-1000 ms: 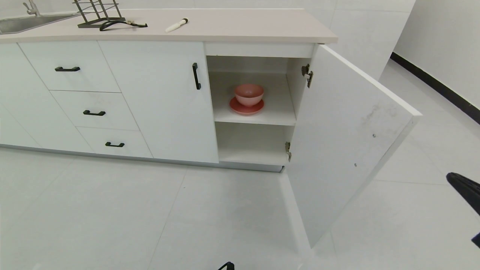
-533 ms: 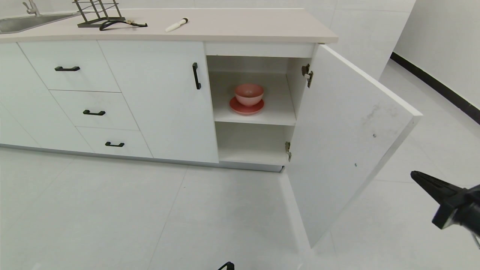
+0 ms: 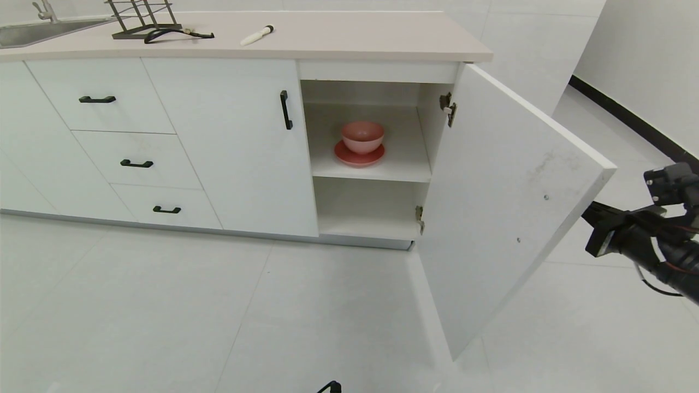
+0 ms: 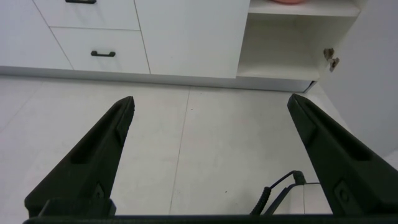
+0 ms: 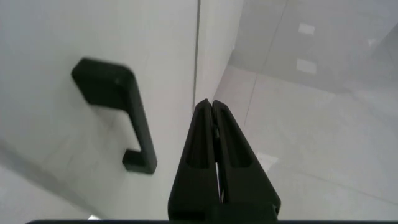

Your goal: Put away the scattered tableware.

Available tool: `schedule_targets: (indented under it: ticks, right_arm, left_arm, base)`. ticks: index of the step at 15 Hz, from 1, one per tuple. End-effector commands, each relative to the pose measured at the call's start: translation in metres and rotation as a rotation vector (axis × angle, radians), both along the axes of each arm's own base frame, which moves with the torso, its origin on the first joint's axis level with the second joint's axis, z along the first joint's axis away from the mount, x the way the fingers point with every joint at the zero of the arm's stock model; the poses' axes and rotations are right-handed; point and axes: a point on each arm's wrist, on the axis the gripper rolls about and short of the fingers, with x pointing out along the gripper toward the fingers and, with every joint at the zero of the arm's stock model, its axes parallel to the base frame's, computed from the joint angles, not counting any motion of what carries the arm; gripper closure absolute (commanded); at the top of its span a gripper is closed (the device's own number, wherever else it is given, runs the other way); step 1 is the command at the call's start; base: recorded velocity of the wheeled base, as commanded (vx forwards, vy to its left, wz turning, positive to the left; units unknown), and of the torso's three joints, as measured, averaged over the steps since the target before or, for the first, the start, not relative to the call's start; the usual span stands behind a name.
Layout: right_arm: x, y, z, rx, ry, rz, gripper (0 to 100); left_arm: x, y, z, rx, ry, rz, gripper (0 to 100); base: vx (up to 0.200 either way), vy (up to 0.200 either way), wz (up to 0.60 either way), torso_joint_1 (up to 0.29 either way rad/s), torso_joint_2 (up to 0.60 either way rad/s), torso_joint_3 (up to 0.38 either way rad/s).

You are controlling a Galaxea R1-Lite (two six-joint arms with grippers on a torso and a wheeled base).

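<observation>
L gripper (image 4: pixel 211 102): fingers (image 4: pixel 93 162) spread wide, low over floor tiles (image 4: pixel 205 137), facing cabinet front.

On countertop (image 3: pixel 355 38), far left: sink (image 3: pixel 33 31) w/ tap (image 3: pixel 46 11). Next, black wire rack (image 3: pixel 143 22) w/ curved black piece (image 3: pixel 180 34) lying at its foot. Then white-handled utensil (image 3: pixel 256 36), lying flat, apart from rack.

Below: three drawers (image 3: pixel 136 153) w/ black pulls, all shut. Beside them, shut door (image 3: pixel 235 147) w/ vertical black handle (image 3: pixel 284 111).

Right of that, open compartment w/ two levels. Pink bowl (image 3: pixel 362 136) upright on red plate (image 3: pixel 359 156), both on upper shelf (image 3: pixel 404 164), approx. mid-shelf. Lower level (image 3: pixel 366 218) beneath.

Open door (image 3: pixel 502 207) swung out wide on right-side hinges (image 3: pixel 447 109).

R gripper (image 3: pixel 592 212): past open door's free edge, on its outer side, tip close to edge; touching or not, can't tell. From R wrist cam: fingers (image 5: pixel 200 143) pressed together, gripping nothing, tip just beside outer handle (image 5: pixel 118 112) of open door, not around it.
</observation>
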Motion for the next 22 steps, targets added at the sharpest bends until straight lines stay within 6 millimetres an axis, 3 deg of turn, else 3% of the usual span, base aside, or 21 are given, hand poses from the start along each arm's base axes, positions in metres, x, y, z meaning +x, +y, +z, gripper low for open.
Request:
schedule_targets:
  ticks: [1,12,15,22]
  right_arm:
    - [0.009,0.001,-0.004,0.000,0.003,0.037,100]
    - [0.001,0.049,-0.003,-0.019,-0.025,0.291,100]
    - [0.002,0.071,-0.006,-0.018,-0.015,0.377,100]
    - [0.037,0.124,-0.022,-0.015,-0.005,0.517,100]
  left_arm:
    - [0.000,0.000,0.000,0.000,0.001,0.001,0]
    - [0.000,0.000,0.000,0.000,0.001,0.001,0]
    - [0.000,0.000,0.000,0.000,0.001,-0.001,0]
    - [0.000,0.000,0.000,0.000,0.001,-0.001,0]
  base:
    - [0.000,0.000,0.00,0.000,0.00,0.000]
    - [0.000,0.000,0.00,0.000,0.00,0.000]
    - [0.000,0.000,0.00,0.000,0.00,0.000]
    - [0.000,0.000,0.00,0.000,0.00,0.000]
